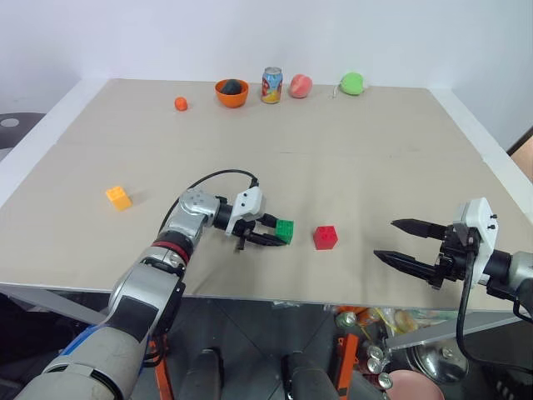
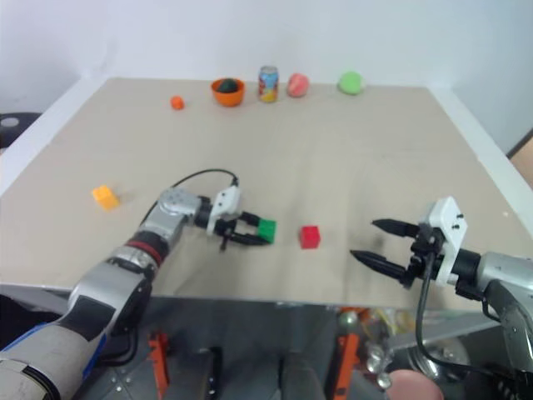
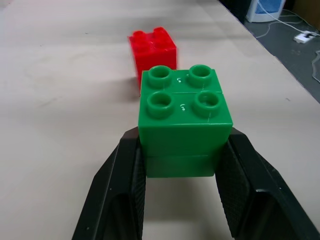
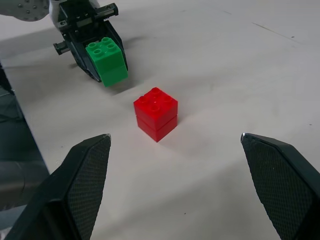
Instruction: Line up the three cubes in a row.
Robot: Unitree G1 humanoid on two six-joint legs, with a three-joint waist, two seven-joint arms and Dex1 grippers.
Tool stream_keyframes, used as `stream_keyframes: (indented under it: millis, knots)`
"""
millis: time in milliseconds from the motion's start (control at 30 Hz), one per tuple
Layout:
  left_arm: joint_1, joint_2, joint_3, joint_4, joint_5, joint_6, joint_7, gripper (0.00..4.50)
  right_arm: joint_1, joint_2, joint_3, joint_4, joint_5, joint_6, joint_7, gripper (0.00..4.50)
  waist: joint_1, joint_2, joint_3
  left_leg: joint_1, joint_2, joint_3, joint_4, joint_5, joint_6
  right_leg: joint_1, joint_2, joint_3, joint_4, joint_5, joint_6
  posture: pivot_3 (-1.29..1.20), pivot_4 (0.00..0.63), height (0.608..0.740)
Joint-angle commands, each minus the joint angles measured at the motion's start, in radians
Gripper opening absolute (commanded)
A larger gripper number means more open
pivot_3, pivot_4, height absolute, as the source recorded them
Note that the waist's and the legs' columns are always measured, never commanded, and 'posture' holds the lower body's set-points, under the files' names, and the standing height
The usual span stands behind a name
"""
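The left hand is pinched on the green cube, its two black fingers pressed flat against opposite sides of the brick. The finger pads carry a fine cross-hatched grip texture. The green cube is glossy moulded plastic, built of two stacked layers with a seam between them and four round hollow studs on top. Whether it rests on the surface or hangs just above it cannot be told.

The red cube sits on the surface just beside the green cube, on its right, with a small gap between the two. It is the same kind of brick: shiny, two layers, four studs, sharp square edges. It stands slightly turned, one corner toward the robot.

The right hand is spread wide and holds nothing. Its long, pointed black fingers have the same meshed pads, and it sits to the right of the red cube, well apart from it, near the front edge of the surface.

The yellow-orange cube lies far to the left of the red cube and a little farther back, alone, well apart from both hands.

The surface is a matte, pale beige board with a faint seam running across it behind the red cube.
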Motion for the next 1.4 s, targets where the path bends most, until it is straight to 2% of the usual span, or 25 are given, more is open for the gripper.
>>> stream_keyframes:
  millis: [33,467,800,1067,1400]
  knots:
    - [-0.021,0.000,0.022,-0.003,0.013,0.018,0.043,1.62,-0.021,0.000,0.001,-0.018,0.011,-0.013,-0.006,4.32,0.000,0.000,0.000,0.000,0.000,0.000,0.000,0.000,0.000,0.000,0.000,0.000,0.000,0.000,0.000,0.00,0.150,0.740]
    - [0.076,-0.002,0.038,-0.103,-0.014,0.153,-0.006,1.62,-0.072,0.006,0.066,0.013,-0.003,-0.032,-0.013,4.32,0.001,0.000,0.000,0.000,0.000,0.000,0.000,0.000,0.000,0.000,0.000,0.000,0.000,0.000,0.000,0.00,0.150,0.740]
    - [0.086,-0.007,0.034,-0.111,0.002,0.148,0.027,1.62,-0.085,0.003,0.076,0.030,-0.006,-0.042,-0.010,4.32,0.001,0.000,0.000,0.000,0.000,0.000,0.000,0.000,0.000,0.000,0.000,0.000,0.000,0.000,0.000,0.00,0.150,0.740]
    - [0.092,-0.006,0.018,-0.084,0.047,0.050,0.098,1.62,-0.086,0.003,0.075,0.031,-0.005,-0.046,-0.015,4.32,0.001,0.000,0.000,0.000,0.000,0.000,0.000,0.000,0.000,0.000,0.000,0.000,0.000,0.001,0.000,0.00,0.150,0.740]
    - [0.099,-0.012,0.038,-0.092,0.020,0.082,0.054,1.62,-0.100,0.000,0.085,0.050,-0.013,-0.055,-0.010,4.32,0.001,0.000,0.000,0.001,0.000,0.000,0.000,0.000,0.000,0.000,0.000,0.000,0.000,0.001,0.001,0.00,0.150,0.740]
